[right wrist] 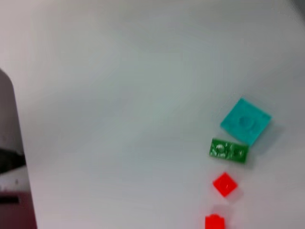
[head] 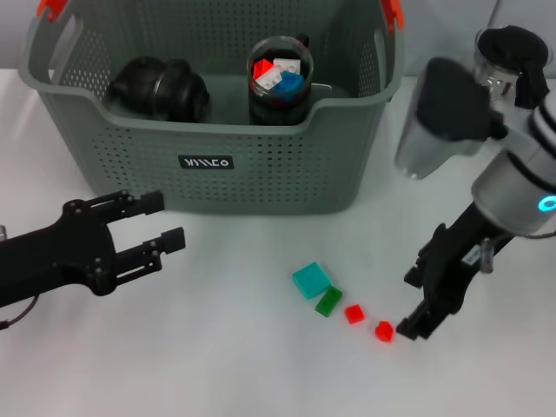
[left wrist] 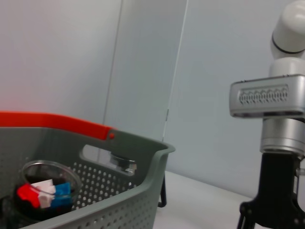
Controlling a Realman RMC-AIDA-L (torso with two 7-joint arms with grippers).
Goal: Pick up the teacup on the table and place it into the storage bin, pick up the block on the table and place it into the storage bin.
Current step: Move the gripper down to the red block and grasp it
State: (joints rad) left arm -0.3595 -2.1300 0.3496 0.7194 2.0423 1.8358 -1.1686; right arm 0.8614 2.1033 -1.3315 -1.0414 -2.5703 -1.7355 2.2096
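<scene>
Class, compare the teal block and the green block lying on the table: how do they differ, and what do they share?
The teal block is larger and squarish; the green block is smaller and more oblong. Teal is light blue-green, green darker. The teal block lies nearer the storage bin, the green block nearer the two red blocks. Both lie flat on the white table, touching or nearly so, outside the bin, unheld.

One large grey perforated plastic storage bin [head: 261,165] stands far on the white table. Inside it are one clear round cup [head: 280,76] holding small red, white and blue blocks, and one black rounded object [head: 158,87]. Near it lie four loose blocks: one teal square block [head: 311,280], one green block [head: 328,301] and two small red blocks [head: 354,314] [head: 384,330]. Two black grippers show, the left gripper [head: 161,221] and the right gripper [head: 408,330].
</scene>
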